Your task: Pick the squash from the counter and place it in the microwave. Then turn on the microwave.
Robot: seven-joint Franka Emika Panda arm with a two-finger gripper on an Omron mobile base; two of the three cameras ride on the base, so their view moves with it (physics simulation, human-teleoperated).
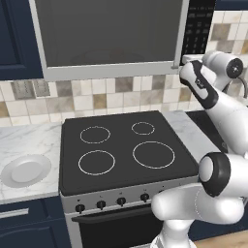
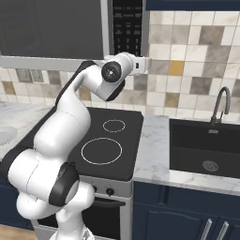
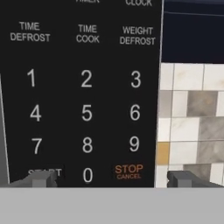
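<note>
The microwave (image 1: pixel 109 36) hangs above the stove with its dark glass door shut. Its black keypad strip (image 1: pixel 199 26) is on the right. My gripper (image 3: pixel 112 179) is open and empty, held close in front of the keypad (image 3: pixel 83 100) and facing it. One fingertip (image 3: pixel 41 179) stands before the START key and the other (image 3: pixel 183 178) before the tiled wall past the keypad's edge. The STOP key (image 3: pixel 128 170) lies between them. The squash is out of view. The counter (image 1: pixel 29 140) runs left of the stove.
A black stovetop (image 1: pixel 126 147) with white rings sits under the microwave. A round white plate (image 1: pixel 25 170) lies on the left counter. Right of the stove are more counter (image 2: pixel 152 150), a dark sink (image 2: pixel 206 145) and a faucet (image 2: pixel 220 105).
</note>
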